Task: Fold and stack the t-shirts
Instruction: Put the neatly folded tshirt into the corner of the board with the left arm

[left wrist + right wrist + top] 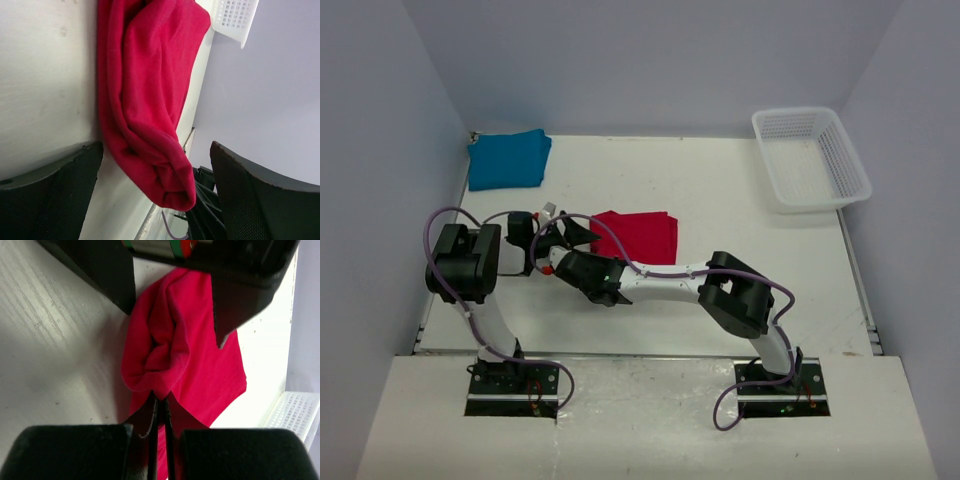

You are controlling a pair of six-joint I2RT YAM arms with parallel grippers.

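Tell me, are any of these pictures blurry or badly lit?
Top view: sharp, evenly lit, hardly any shadow. Left wrist view: the red shirt is crisp, the left fingers dark but in focus. Right wrist view: the right fingers blurred, the table glaring white at the right.

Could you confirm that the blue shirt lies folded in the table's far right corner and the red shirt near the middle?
Not quite: the blue shirt lies folded in the far left corner, as the top view shows. The red shirt is indeed near the middle.
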